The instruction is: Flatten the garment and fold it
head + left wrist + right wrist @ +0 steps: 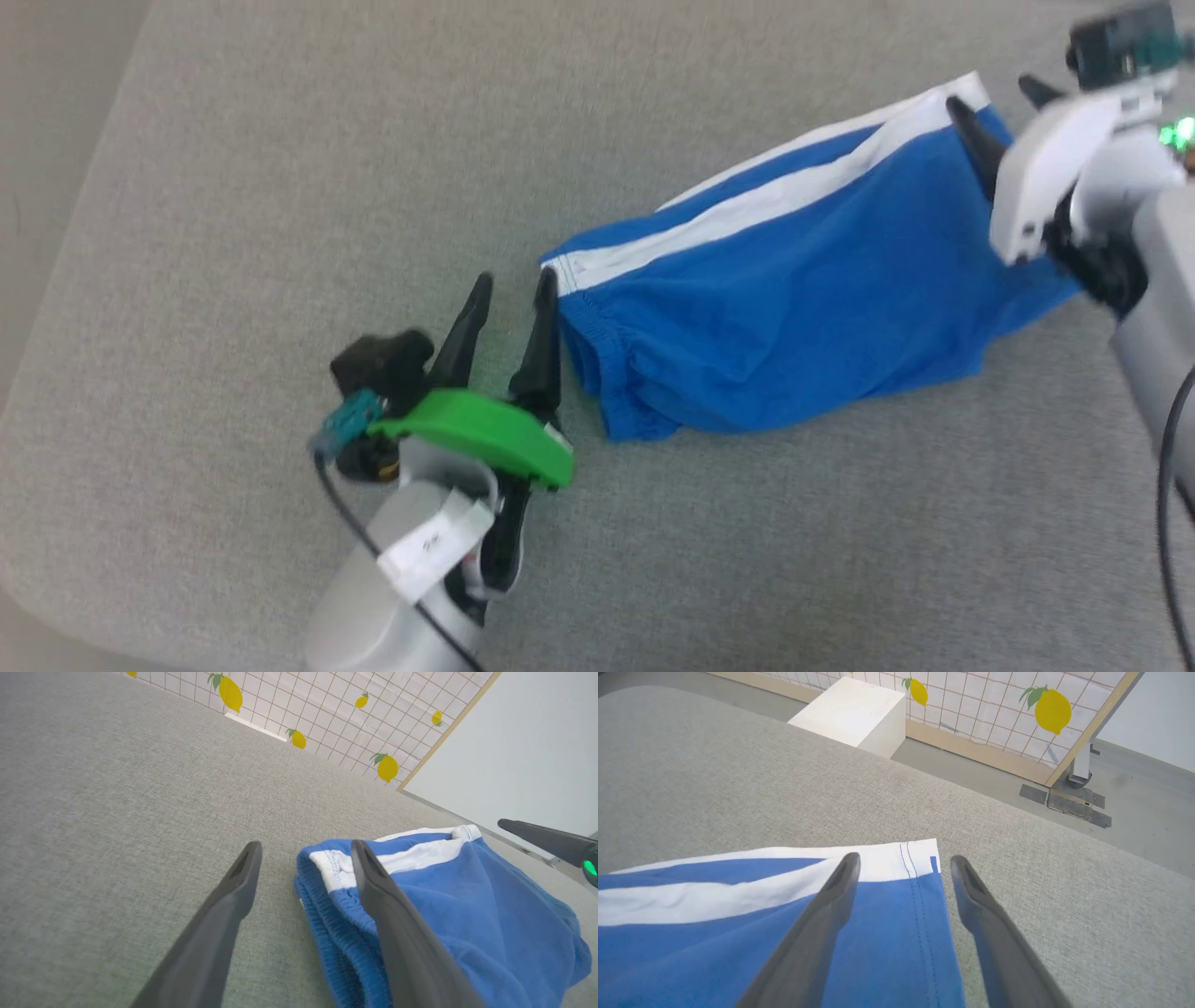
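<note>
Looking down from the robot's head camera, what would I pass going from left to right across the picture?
left gripper, fingers apart → blue shorts with a white side stripe → right gripper, over the shorts' far end

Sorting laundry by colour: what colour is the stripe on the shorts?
The stripe is white; head view shows it best.

A white grid-patterned screen (994, 704) printed with yellow lemons, edged in a pale wooden frame (971, 751), stands on a wheeled foot (1078, 772). In front of the screen spreads a broad grey woven fabric surface (280, 187). A white box (850, 714) sits just before the screen on the grey floor (1134, 788). Dark patches (1078, 805) lie by the screen's foot, and a plain pale wall (528, 742) adjoins the screen's end.
</note>
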Robot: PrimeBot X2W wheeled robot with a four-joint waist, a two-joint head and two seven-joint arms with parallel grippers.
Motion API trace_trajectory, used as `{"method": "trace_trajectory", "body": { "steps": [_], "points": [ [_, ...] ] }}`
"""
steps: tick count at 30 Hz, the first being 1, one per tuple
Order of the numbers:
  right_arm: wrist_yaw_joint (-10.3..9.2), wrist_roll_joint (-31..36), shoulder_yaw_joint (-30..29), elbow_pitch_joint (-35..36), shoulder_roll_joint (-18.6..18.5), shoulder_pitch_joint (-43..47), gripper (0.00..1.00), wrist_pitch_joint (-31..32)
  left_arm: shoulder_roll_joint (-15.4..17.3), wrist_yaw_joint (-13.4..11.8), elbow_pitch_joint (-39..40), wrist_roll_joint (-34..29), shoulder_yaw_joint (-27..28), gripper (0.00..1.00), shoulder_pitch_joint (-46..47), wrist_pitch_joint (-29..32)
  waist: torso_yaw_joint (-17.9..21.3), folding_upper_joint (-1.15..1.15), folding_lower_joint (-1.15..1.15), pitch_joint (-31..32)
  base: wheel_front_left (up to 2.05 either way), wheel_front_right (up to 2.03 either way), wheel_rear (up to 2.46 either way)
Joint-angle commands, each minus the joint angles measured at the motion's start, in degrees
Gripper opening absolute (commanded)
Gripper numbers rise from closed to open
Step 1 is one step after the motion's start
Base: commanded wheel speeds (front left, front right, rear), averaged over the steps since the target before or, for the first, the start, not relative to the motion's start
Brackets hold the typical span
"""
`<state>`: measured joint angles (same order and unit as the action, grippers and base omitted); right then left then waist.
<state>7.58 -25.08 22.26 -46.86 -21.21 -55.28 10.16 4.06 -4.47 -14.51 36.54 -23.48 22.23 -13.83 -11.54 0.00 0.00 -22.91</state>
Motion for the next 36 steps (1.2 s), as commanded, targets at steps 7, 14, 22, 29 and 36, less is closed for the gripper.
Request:
{"method": "trace_trajectory", "body": {
  "steps": [7,14,22,29,36],
  "points": [
    [-0.09,-1.91,-4.13,5.12,0.68,11.56,1.0,-13.31,0.23,2.56,4.93,-7.53,6.26,1.0,-6.15,-1.14,2.76,0.0,0.0,8.31,0.0,0.0,0.0],
    [-0.09,-2.65,-10.5,6.61,2.19,17.77,1.0,-17.94,-0.81,4.92,10.86,-16.48,12.36,1.0,-11.38,-1.16,3.41,0.0,0.0,10.88,0.0,0.0,0.0],
    [-0.09,-6.48,-14.93,4.99,4.59,16.5,1.0,-10.4,-1.13,7.94,13.25,-23.7,13.82,1.0,-13.44,-1.16,3.0,0.0,0.0,10.39,0.0,0.0,0.0],
    [-0.09,-8.57,-19.52,-3.97,5.43,8.75,1.0,2.81,-1.17,8.26,14.0,-23.16,13.14,1.0,-13.08,-1.17,0.7,0.0,0.0,7.97,0.0,0.0,0.0],
    [-0.09,-2.07,-21.08,-12.22,4.04,0.78,1.0,9.47,-1.17,7.38,14.96,-22.42,11.53,1.0,-11.61,-1.17,-1.28,0.0,0.0,4.31,0.0,0.0,0.0]
  ]
}}
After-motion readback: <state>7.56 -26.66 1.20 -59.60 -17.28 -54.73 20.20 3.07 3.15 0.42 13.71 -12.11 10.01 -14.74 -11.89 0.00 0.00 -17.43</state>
